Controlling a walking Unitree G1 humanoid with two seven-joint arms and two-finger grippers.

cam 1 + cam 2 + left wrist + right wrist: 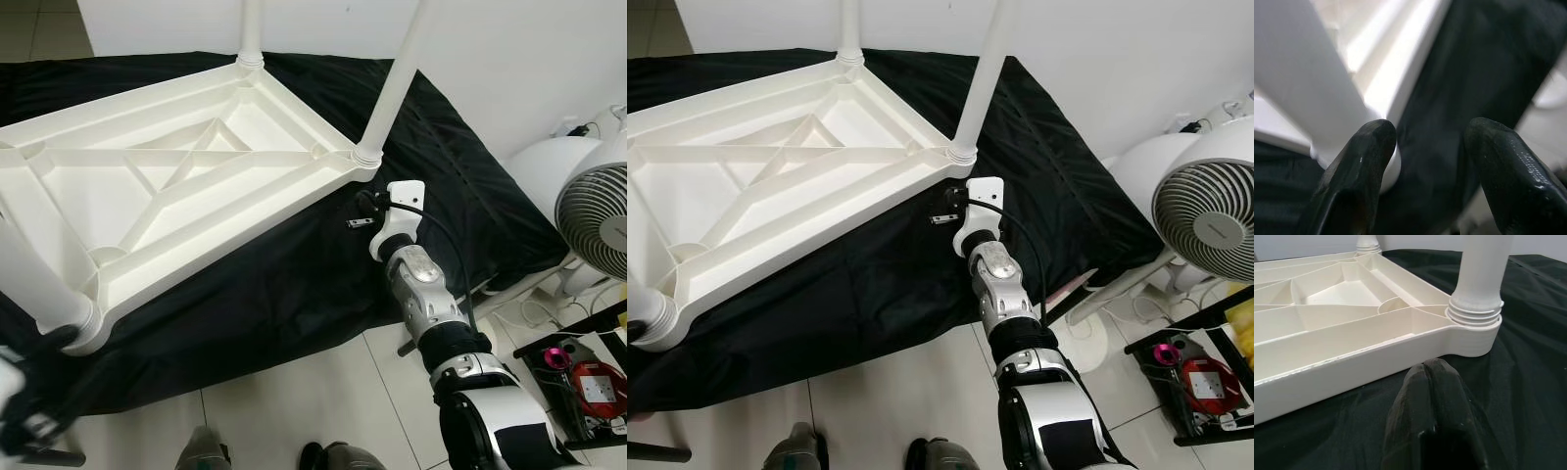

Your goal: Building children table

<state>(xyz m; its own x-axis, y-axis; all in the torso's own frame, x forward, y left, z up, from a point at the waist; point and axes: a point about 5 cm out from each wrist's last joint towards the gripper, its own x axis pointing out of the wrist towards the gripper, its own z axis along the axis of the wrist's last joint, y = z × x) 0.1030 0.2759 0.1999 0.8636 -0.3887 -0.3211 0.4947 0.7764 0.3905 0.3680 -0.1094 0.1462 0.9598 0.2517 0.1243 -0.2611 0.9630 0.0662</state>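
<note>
You're looking down at a floor of pale glossy tiles with thin grout lines, a table on it covered by a wrinkled black cloth. A plain white wall runs behind, with a socket low on it. To your right stands a white fan with a grey grille, white cables trailing beside its base, and a black rack holding red and pink items. Light is even and bright.
</note>
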